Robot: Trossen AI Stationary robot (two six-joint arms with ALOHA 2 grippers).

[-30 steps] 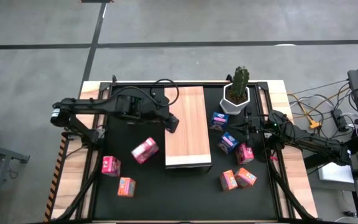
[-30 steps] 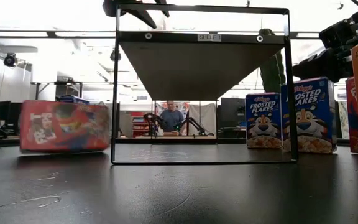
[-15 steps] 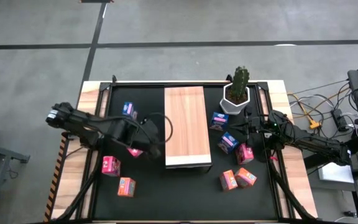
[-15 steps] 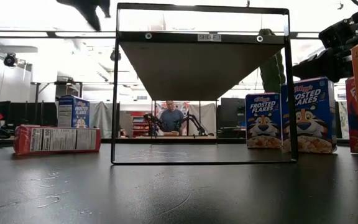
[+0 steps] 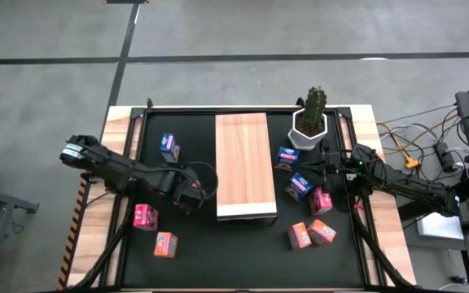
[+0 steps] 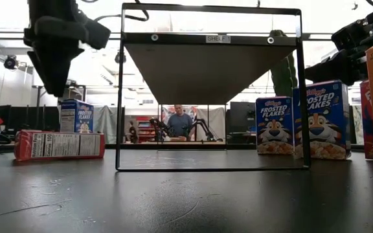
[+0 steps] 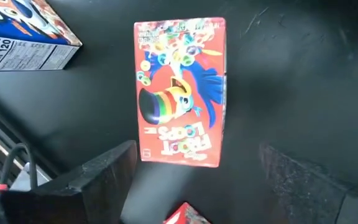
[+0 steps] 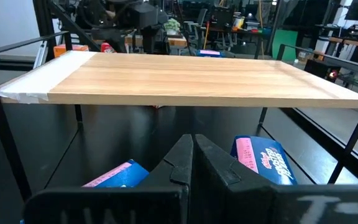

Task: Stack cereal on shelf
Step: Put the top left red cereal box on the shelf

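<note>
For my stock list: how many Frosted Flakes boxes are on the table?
3: one Frosted Flakes box left of the shelf, near the back; two right of it, one by the cactus, one nearer the front. Others may be hidden.

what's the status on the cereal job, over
Left gripper open above a red cereal box lying flat on the mat. Right gripper shut, waiting beside the shelf. Shelf top bare, no boxes stacked. Nothing in the way.
</note>
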